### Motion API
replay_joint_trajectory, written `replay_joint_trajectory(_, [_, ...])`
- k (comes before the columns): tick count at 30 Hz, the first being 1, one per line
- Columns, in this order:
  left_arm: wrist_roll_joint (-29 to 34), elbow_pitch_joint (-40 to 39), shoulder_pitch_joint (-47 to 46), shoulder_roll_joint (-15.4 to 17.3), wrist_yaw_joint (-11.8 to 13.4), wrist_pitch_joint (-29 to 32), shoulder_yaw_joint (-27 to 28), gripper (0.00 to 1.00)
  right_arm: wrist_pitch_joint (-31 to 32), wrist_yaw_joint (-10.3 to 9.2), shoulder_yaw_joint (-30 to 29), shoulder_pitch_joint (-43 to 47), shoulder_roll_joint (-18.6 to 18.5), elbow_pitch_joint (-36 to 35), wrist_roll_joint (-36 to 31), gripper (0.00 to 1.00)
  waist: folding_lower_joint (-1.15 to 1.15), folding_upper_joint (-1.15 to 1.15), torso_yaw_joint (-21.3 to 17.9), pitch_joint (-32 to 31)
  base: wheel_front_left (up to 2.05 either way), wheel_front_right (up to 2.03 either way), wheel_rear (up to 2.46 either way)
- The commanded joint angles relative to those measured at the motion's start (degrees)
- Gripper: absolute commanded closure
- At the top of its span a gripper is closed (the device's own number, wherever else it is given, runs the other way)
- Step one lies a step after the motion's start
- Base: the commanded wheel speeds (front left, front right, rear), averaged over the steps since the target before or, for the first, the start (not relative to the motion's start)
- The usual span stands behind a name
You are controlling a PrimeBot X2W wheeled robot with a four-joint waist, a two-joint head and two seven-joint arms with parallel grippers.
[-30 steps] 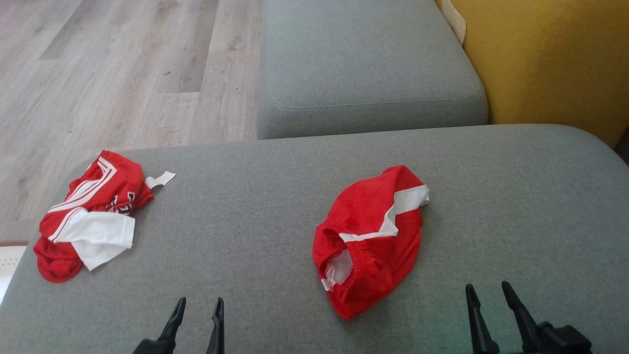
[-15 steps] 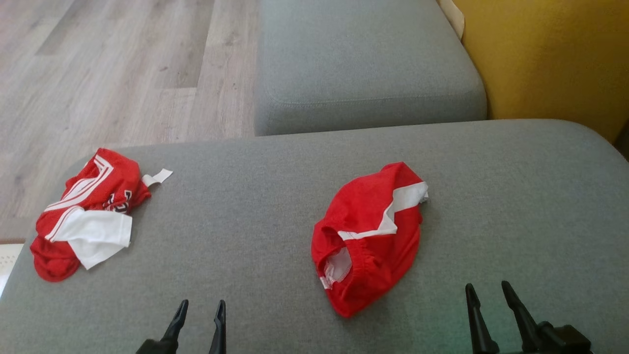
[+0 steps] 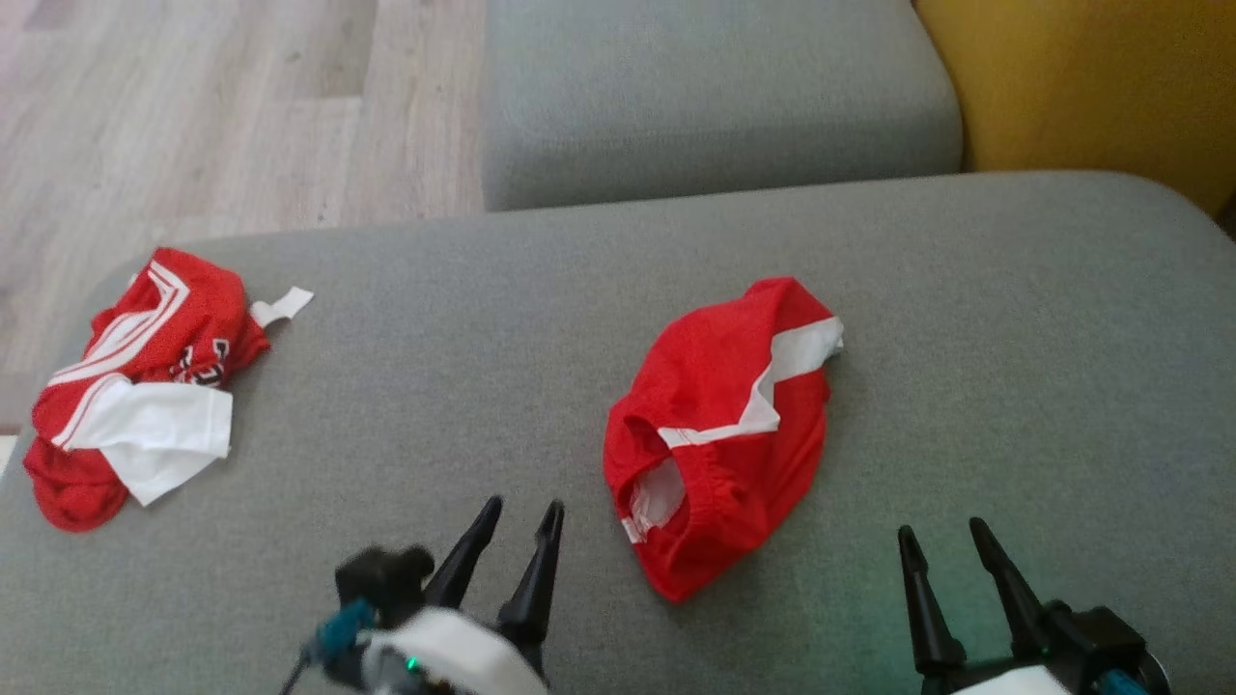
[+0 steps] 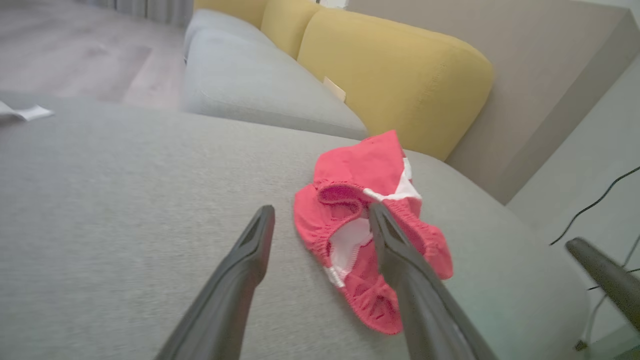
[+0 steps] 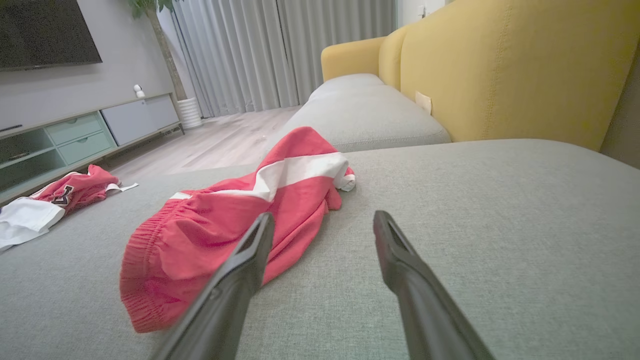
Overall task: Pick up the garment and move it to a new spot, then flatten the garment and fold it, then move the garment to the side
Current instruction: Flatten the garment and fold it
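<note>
A crumpled pair of red fabric shorts with a white stripe (image 3: pixel 719 434) lies near the middle of a wide grey fabric sofa seat (image 3: pixel 1014 319), with its elastic waistband opening turned toward the robot and its striped end pointing away. The left gripper (image 3: pixel 522 505) hovers over the seat just to the left of the waistband end. Its two dark fingers are spread wide with nothing between them, and it is close to the cloth but not touching it. In the left wrist view the waistband opening sits right in front of the fingertips, with the right-hand finger overlapping the edge of the shorts. The right gripper (image 3: pixel 941 528) is low over bare seat fabric to the right of the shorts, clearly apart from them. Its fingers are also spread wide and hold nothing, and in the right wrist view the shorts lie ahead and to the left of them. A second garment, a bunched red and white jersey (image 3: pixel 135 386), rests at the far left edge of the seat, well apart from the shorts. Behind the seat are another grey cushion (image 3: pixel 715 87), a yellow backrest (image 3: pixel 1091 87) and pale wooden floor (image 3: pixel 193 116).
</note>
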Motion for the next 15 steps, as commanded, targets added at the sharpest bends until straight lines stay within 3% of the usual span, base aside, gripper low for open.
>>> replay_joint_trajectory(1, [-3.97, -1.37, -4.89, -0.42, -0.3, 0.96, 0.75, 0.0, -0.15, -0.05, 1.79, -3.54, -0.37, -2.04, -0.6, 0.0, 0.0, 0.0, -0.43, 1.36, 0.0, 0.0, 0.0])
replay_joint_trajectory(8, [-23.2, -0.09, -13.69, -0.42, -0.5, 10.51, -6.69, 0.0, -0.15, -0.05, 2.62, -5.2, -0.83, -2.55, -1.09, 0.0, 0.0, 0.0, -1.71, 6.23, 0.0, 0.0, 0.0])
replay_joint_trajectory(11, [-30.92, -0.34, -17.07, -0.42, 0.58, 13.42, -8.98, 0.0, -0.15, -0.05, 2.72, -6.22, -1.17, -2.82, -1.15, 0.0, 0.0, 0.0, -2.25, 8.71, 0.0, 0.0, 0.0])
replay_joint_trajectory(15, [-36.58, 0.78, -21.51, -0.42, 3.02, 14.76, -11.11, 0.0, -0.15, -0.05, 3.1, -7.64, -1.42, -2.97, -1.06, 0.0, 0.0, 0.0, -3.4, 11.01, 0.0, 0.0, 0.0])
